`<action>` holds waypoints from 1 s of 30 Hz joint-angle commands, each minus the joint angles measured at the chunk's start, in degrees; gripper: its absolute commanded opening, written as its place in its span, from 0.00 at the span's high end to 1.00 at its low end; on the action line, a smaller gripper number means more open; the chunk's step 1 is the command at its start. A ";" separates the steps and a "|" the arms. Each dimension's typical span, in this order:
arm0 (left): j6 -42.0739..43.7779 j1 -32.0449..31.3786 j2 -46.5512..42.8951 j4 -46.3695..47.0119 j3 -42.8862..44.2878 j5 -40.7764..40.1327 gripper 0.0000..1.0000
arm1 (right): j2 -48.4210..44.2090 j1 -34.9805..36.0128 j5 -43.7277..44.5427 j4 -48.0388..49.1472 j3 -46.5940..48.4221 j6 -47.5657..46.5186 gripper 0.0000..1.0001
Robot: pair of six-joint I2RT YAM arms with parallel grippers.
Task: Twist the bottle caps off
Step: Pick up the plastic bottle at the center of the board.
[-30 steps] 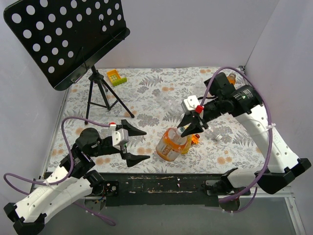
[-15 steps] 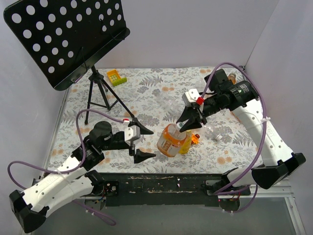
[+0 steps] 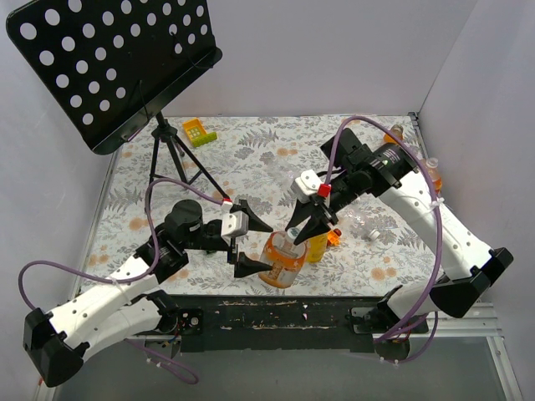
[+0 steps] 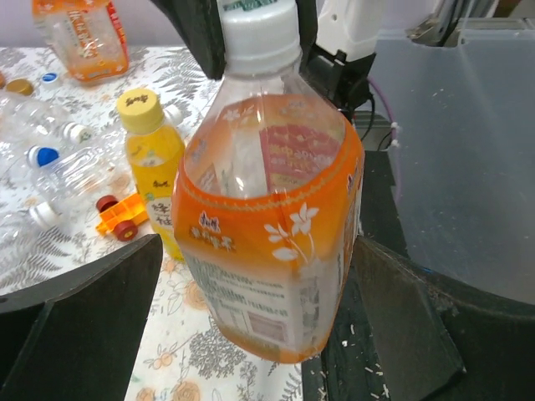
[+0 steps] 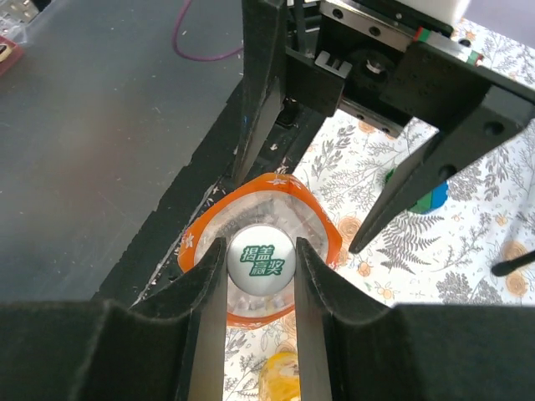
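Here the right pincer [image 3: 299, 232] pinches the white cap [image 5: 261, 261] of the orange bottle [image 4: 276, 225] above the bench's [image 3: 251, 159] near edge, while the left pincer [image 3: 266, 248] gapes wide around its body without gripping, so twisting may just spin it.

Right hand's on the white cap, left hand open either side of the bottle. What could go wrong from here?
1. The left hand is open, its fingers flanking the orange-label bottle without clamping it. If the right hand twists the white cap now, the bottle will likely spin along.
2. The bottle hangs in the air near the front edge of the table, so a slip could drop it off.
3. The small yellow bottle stands close by and could get knocked.
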 commanded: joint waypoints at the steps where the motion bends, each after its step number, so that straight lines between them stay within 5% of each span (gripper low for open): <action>1: -3.00 0.35 1.64 5.18 0.30 5.56 0.02 | 0.11 2.28 -6.15 1.41 3.63 -0.69 0.99; 12: -9.94 0.61 7.71 11.68 -1.10 16.20 0.02 | 0.99 4.31 -4.04 1.41 7.42 -0.08 0.99; 30: -15.13 0.61 11.65 24.34 -5.59 18.57 0.02 | 3.00 4.05 -0.70 1.58 10.49 0.27 0.99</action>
